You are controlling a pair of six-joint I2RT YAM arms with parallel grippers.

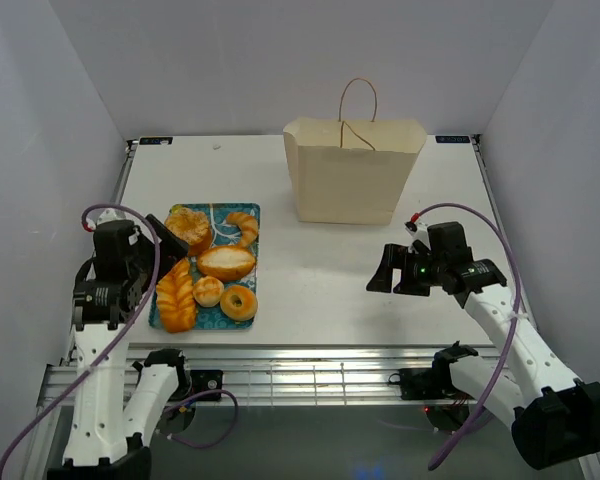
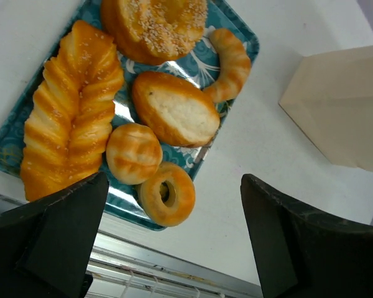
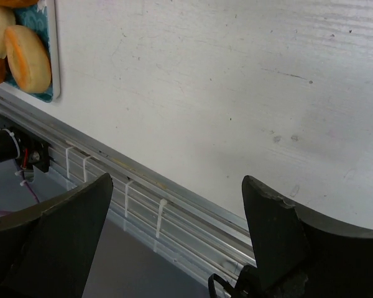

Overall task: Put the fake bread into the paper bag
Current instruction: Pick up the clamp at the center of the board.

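dark fingers (image 2: pixel 62 236) of the left pincer (image 2: pixel 173 183) fill the bottom of its wrist view, spread wide with nothing between them, hanging above the teal tray (image 2: pixel 121 200) on the worktop (image 1: pixel 330 270). all the fake bread (image 1: pixel 225 262) lies on that tray, none of it yet in the paper bag (image 1: pixel 350 178). the ring bagel (image 2: pixel 168 194) and small bun (image 2: pixel 133 152) show in the gap between the fingertips. the braided loaf (image 2: pixel 71 112) lies just beside them with its long axis running near-to-far along the tray's left edge, so a grip across its narrow width looks the better fit. every piece is glossy golden-brown, and the round pastry (image 2: pixel 155 25) is seeded on top. the bag stands upright, mouth up, beyond and to the right of the tray, apart from it. the right pincer (image 1: pixel 395 275), also open and empty, hovers over bare worktop well apart from the tray, so the left arm is plainly the nearer one.
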